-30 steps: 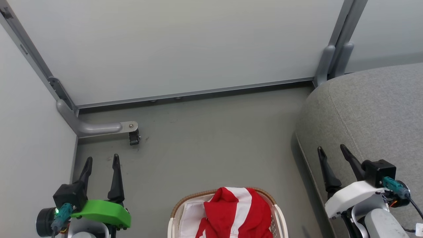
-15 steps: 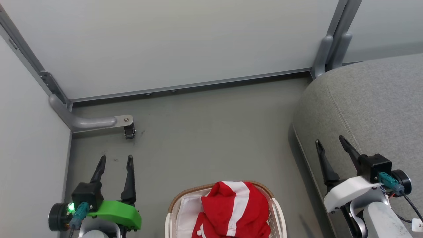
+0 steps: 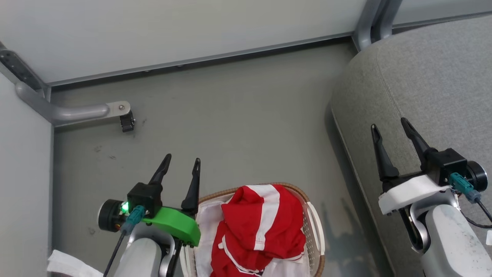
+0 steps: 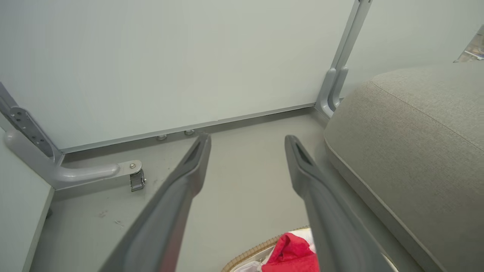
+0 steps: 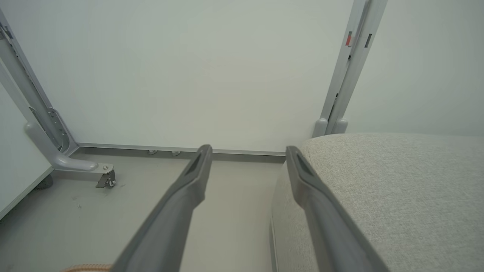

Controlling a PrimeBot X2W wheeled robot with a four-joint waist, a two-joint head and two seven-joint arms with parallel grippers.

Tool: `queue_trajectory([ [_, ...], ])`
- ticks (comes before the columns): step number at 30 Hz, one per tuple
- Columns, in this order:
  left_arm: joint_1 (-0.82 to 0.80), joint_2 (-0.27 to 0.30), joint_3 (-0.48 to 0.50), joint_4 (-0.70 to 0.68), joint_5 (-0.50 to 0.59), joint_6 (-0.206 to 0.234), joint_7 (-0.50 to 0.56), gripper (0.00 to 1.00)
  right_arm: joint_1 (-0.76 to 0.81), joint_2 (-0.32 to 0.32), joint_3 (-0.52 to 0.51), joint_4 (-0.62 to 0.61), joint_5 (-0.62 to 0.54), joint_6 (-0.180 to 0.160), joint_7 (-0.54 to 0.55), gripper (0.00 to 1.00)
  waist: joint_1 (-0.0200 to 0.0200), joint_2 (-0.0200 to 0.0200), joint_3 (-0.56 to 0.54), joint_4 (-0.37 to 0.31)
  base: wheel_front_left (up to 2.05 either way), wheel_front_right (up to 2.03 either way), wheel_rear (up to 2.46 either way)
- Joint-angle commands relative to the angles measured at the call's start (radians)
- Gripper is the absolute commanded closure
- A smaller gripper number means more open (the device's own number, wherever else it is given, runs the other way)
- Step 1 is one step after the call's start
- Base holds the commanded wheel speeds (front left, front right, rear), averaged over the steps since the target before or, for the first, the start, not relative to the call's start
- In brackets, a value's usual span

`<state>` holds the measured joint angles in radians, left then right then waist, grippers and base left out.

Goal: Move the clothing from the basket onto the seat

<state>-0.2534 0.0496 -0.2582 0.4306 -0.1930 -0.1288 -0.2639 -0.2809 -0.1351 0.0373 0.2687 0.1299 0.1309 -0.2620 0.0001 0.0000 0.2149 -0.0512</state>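
Note:
Red clothing (image 3: 257, 227) with a broad white stripe lies heaped in the white basket (image 3: 315, 234), which stands on the floor at the bottom centre of the head view. Its brown woven rim and a red fold (image 4: 291, 253) peek in at the bottom of the left wrist view. My left gripper (image 3: 182, 161) hovers open and empty just left of the basket, fingertips beyond its far rim. My right gripper (image 3: 388, 125) is open and empty above the near edge of the grey seat (image 3: 434, 77). The seat (image 5: 397, 189) spreads to the right in both wrist views.
Pale partition panels (image 3: 173, 27) close off the back and left. A grey metal foot with a small caster (image 3: 126, 122) juts onto the floor at back left. A grey post (image 3: 369, 19) stands by the seat's far corner. Bare grey floor (image 3: 238, 123) lies beyond the basket.
The head camera has tipped downward, so the basket and clothing show more fully. My left gripper has moved right to the basket's edge. My right gripper stays open over the seat's edge.

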Motion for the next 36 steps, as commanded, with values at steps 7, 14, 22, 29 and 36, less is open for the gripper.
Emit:
queue_trajectory([
  [7, -0.100, 0.003, -0.089, 0.093, -0.061, -0.003, -0.001, 0.00, -0.069, 0.007, 0.001, -0.042, -0.003, 0.000, -0.004, 0.00, -0.0001, 0.0000, 0.168, -0.076, 0.00, 0.00, 0.00],
  [14, -0.183, 0.004, -0.165, 0.213, -0.104, -0.003, -0.001, 0.00, -0.112, 0.012, 0.004, -0.066, -0.004, 0.000, -0.004, 0.00, -0.0001, 0.0000, 0.268, -0.107, 0.00, 0.00, 0.00],
  [22, -0.261, 0.004, -0.273, 0.313, -0.159, -0.003, -0.001, 0.00, -0.139, 0.016, 0.002, -0.085, -0.011, 0.000, -0.004, 0.00, -0.0001, 0.0000, 0.358, -0.126, 0.00, 0.00, 0.00],
  [29, -0.326, 0.004, -0.438, 0.379, -0.168, -0.003, -0.001, 0.00, -0.149, 0.018, 0.005, -0.087, -0.007, 0.000, -0.004, 0.00, -0.0001, 0.0000, 0.411, -0.133, 0.00, 0.00, 0.00],
  [36, -0.411, 0.021, -0.566, 0.436, -0.180, -0.003, -0.001, 0.00, -0.168, 0.023, 0.012, -0.099, -0.010, 0.000, -0.004, 0.00, -0.0001, 0.0000, 0.472, -0.145, 0.00, 0.00, 0.00],
])
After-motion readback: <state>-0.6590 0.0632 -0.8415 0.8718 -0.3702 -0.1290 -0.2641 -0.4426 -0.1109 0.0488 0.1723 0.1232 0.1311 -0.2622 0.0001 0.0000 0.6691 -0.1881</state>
